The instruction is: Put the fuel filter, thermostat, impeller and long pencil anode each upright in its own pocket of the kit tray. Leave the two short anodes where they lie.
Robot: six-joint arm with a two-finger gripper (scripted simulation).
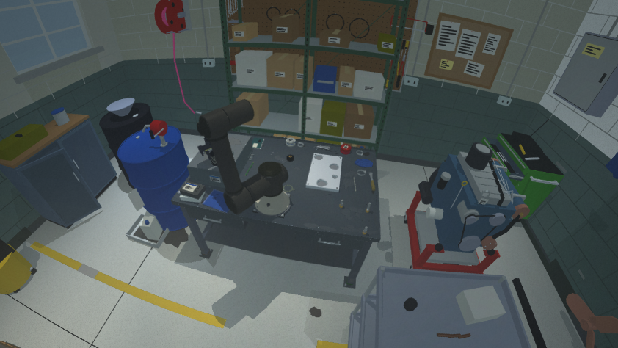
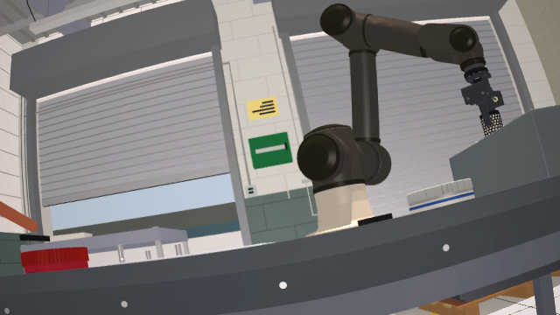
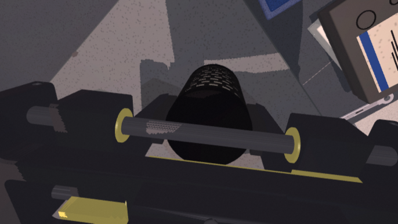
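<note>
The fuel filter (image 3: 210, 116), a dark cylinder with a perforated mesh skin, stands far from the white kit tray (image 1: 324, 171), which lies flat on the right half of the bench with several round pockets. At the bench's far left edge my gripper (image 2: 489, 119) has closed around the filter (image 2: 491, 124) and holds it upright, on top of a grey box (image 2: 507, 153). Small pencil anodes (image 1: 367, 206) lie along the bench's right side, with a longer one (image 1: 354, 184) near the tray. I cannot pick out the thermostat or the impeller.
Behind the bench stands a green shelf rack (image 1: 309, 69) full of boxes. A blue drum (image 1: 155, 173) stands left of the bench, an engine on a red stand (image 1: 467, 207) to the right. A labelled meter (image 3: 368, 49) lies close to the gripper.
</note>
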